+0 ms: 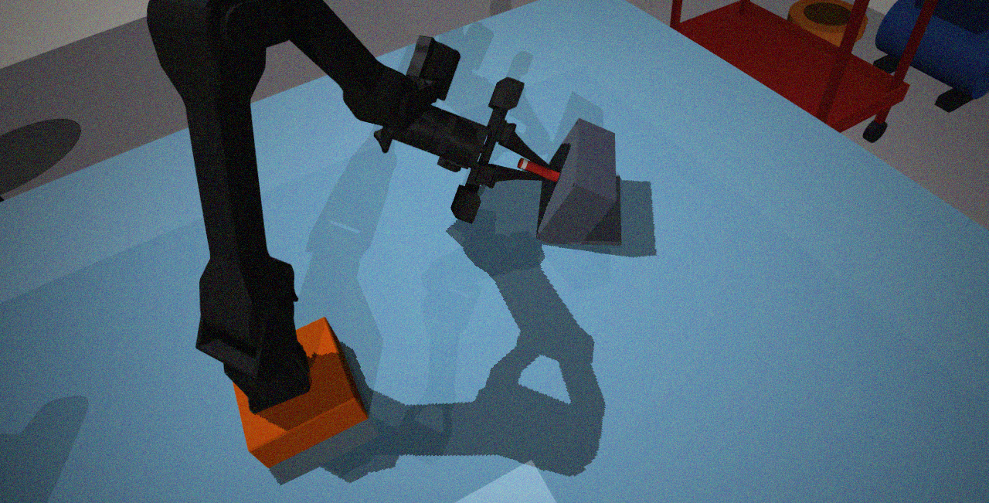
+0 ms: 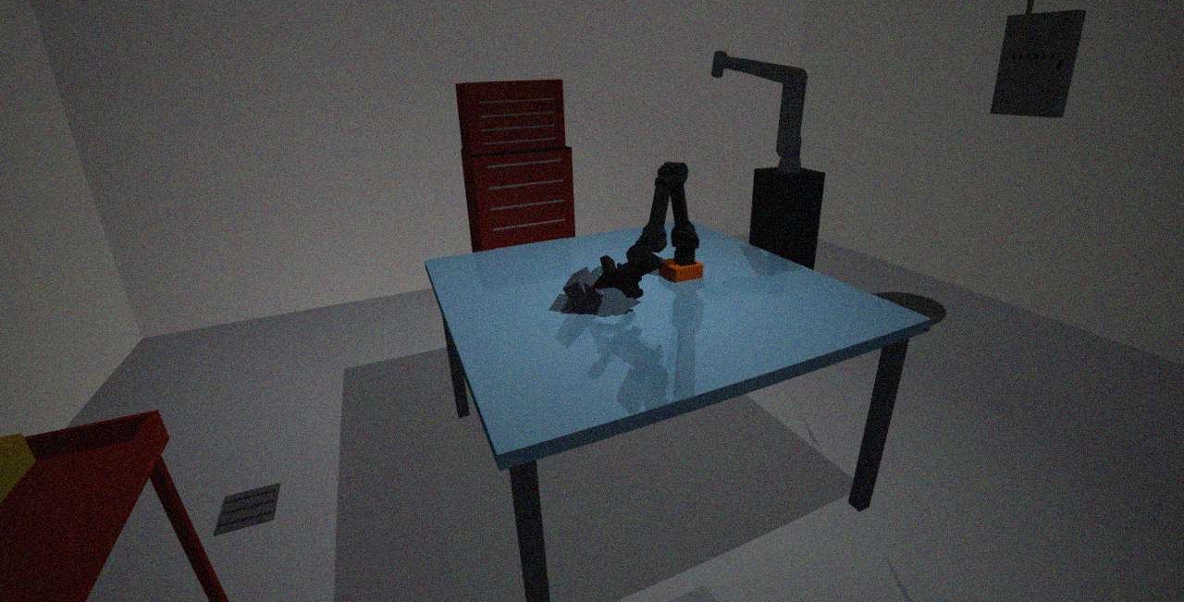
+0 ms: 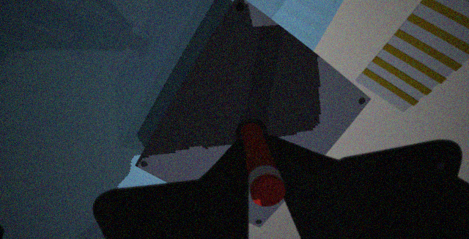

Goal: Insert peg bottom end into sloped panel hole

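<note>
The round red peg [image 1: 531, 165] [image 3: 267, 190], with a grey band near its outer end, has its far end in the hole [image 3: 250, 122] of the grey sloped panel [image 1: 586, 185] [image 3: 338, 100]. It slants in line with the gripper. How deep it sits is hidden inside the panel. My gripper [image 1: 550, 172] [image 3: 255, 144] is shut on the peg, its black fingertips on either side of it and close to the panel face. The panel also shows small in the exterior view, where the peg cannot be made out.
The arm's orange base block [image 1: 310, 413] [image 2: 684, 271] stands on the blue table [image 1: 746, 334] [image 2: 745, 341]. A red cart [image 1: 767, 50] stands on the floor past the table edge. Shadows of the arm cover much of the panel face.
</note>
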{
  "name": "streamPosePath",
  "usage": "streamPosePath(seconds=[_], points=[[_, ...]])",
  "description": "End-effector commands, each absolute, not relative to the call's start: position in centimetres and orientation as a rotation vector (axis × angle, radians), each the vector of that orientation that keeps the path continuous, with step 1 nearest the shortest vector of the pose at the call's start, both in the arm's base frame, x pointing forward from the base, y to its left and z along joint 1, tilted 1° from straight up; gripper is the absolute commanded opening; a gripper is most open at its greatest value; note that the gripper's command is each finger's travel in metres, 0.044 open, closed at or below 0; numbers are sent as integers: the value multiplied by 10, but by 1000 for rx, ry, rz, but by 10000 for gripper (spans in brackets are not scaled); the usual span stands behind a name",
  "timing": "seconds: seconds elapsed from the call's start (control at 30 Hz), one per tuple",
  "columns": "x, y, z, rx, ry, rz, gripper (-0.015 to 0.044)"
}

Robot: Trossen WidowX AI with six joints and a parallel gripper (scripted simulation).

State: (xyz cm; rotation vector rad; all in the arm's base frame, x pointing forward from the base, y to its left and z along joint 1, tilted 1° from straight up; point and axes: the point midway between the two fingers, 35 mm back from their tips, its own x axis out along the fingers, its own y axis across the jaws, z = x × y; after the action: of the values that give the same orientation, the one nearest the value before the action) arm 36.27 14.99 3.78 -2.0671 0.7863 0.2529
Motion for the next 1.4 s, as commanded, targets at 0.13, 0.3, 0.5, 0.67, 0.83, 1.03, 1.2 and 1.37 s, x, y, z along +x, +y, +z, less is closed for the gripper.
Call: streamPosePath(seconds=[0.13,0.3,0.5,0.67,0.83,1.03,1.2,1.37], points=[[363,150,38,-2067,786,253,210],[362,150,38,-2067,786,253,341],[358,154,40,-2066,788,258,440],[353,158,42,-2064,791,264,440],[348,162,44,-2063,794,269,440],[341,167,46,-2062,796,274,440],[336,170,48,-2062,799,278,440],[330,174,50,-2063,800,281,440]])
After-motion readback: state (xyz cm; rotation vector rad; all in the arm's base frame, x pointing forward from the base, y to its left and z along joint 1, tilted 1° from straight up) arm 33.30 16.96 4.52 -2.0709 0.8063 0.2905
